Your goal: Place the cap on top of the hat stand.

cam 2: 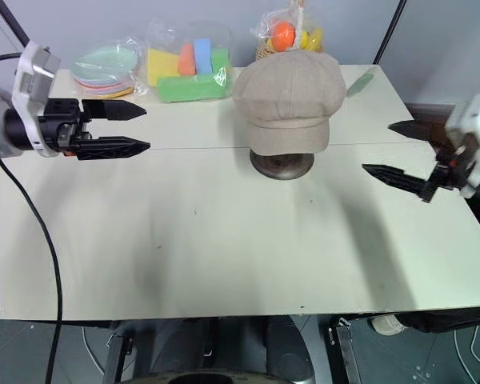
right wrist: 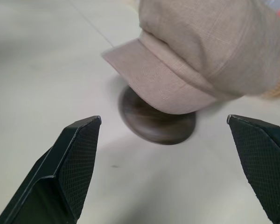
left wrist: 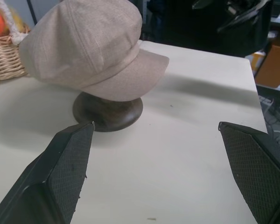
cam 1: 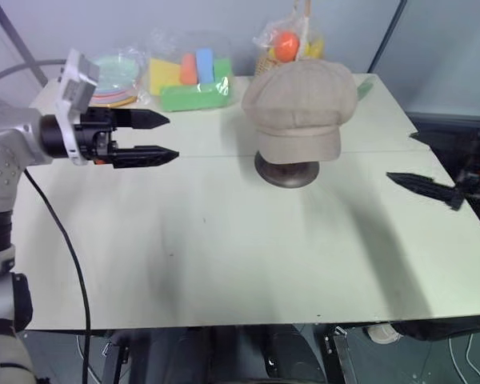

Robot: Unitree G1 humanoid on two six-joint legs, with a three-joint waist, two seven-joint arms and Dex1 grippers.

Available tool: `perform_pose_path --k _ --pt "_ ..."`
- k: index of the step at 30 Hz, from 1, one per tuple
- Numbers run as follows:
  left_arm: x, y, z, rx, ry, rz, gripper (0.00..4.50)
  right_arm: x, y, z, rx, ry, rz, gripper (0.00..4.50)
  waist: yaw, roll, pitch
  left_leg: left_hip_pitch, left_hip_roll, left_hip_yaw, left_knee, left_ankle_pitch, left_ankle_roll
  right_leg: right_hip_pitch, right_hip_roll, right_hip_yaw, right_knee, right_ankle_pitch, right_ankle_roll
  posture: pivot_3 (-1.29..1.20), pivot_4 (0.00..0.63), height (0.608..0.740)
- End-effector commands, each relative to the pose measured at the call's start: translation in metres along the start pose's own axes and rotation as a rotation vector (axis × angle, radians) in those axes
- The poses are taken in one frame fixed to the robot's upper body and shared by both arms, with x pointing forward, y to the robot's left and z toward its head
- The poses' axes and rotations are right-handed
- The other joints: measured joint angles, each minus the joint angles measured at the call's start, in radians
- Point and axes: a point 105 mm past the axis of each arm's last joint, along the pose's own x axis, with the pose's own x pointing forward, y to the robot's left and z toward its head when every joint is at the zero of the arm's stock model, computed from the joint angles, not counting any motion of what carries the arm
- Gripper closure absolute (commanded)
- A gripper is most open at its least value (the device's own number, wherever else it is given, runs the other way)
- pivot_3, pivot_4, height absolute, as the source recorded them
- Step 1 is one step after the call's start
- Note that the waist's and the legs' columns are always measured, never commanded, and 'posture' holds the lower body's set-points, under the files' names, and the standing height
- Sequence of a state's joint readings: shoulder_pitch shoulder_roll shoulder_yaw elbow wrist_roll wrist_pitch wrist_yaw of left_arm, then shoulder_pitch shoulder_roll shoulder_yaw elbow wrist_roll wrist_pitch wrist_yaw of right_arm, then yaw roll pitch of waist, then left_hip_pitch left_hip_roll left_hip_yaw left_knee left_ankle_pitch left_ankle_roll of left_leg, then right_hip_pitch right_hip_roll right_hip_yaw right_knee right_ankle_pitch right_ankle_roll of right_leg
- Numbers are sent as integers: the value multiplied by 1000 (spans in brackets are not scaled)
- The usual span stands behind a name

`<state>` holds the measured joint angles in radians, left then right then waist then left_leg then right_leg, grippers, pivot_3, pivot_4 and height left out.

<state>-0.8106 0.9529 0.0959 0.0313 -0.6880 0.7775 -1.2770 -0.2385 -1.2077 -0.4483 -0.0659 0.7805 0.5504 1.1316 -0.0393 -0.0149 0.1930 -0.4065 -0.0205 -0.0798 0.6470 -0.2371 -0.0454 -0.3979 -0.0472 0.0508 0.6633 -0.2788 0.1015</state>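
The beige cap (cam 1: 300, 108) sits over the hat stand, brim toward me, covering its top and post. Only the stand's dark round base (cam 1: 286, 171) shows beneath it. My left gripper (cam 1: 156, 136) hangs open well to the left of the cap, pointing toward it, nothing between its fingers. My right gripper (cam 2: 388, 148) is open out at the table's right edge, clear of the cap and empty. Both wrist views look at the cap (left wrist: 86, 46) and base (right wrist: 156, 122) from a distance.
At the back of the white table (cam 1: 224, 240) lie a bag of coloured foam blocks (cam 1: 194, 78), stacked plates (cam 1: 112, 78) in plastic, and a wicker basket (left wrist: 7, 58) with an orange ball (cam 1: 286, 45) behind the cap.
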Motion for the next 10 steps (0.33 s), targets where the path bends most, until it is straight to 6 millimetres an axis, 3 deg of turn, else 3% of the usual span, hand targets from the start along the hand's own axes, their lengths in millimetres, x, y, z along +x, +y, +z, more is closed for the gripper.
perform_pose_path --k 1,10 --pt "-5 -3 14 51 -29 3 0 -12 2 24 107 -102 68 60 0 0 0 0 0 0 0 0 0 0 0 0 0 0 0 0 150 740" --pt "-2 -6 15 81 -27 14 0 -2 2 16 82 -68 59 60 0 0 0 -1 0 1 0 0 0 -2 0 0 0 0 0 0 150 740"
